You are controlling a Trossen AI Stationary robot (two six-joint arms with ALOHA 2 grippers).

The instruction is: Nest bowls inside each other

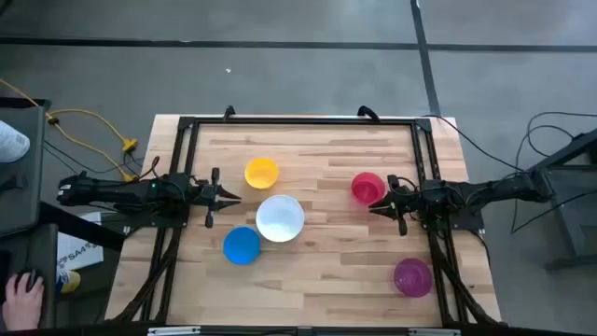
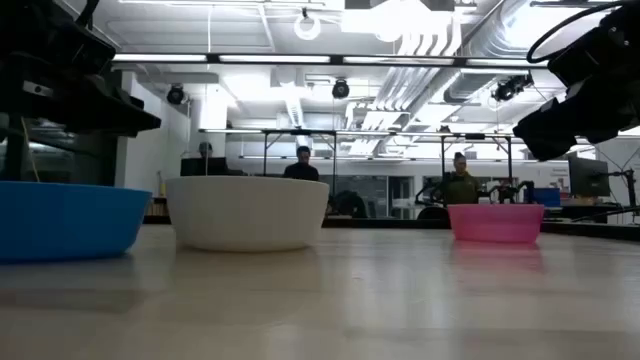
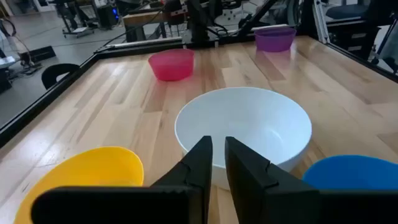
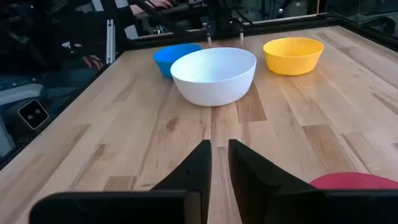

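Five bowls stand upright on their bases on the wooden table. The yellow bowl point(image 1: 261, 173), the white bowl point(image 1: 280, 217) and the blue bowl point(image 1: 242, 245) sit close together left of centre. At the right are the pink-red bowl point(image 1: 367, 187) and the purple bowl point(image 1: 412, 276). My left gripper point(image 1: 238, 197) hovers left of the white bowl point(image 3: 242, 124), pointing at it, its fingers a narrow gap apart with nothing between them. My right gripper point(image 1: 371, 207) hovers just beside the pink-red bowl point(image 4: 354, 182), pointing toward the white bowl point(image 4: 214, 74), also a narrow gap apart and empty.
A black frame point(image 1: 298, 121) runs around the table top. Bare wood lies between the white bowl and the pink-red bowl and along the near edge. A person's hand point(image 1: 20, 297) rests beyond the table's left side, and people stand far off in the room point(image 2: 303, 165).
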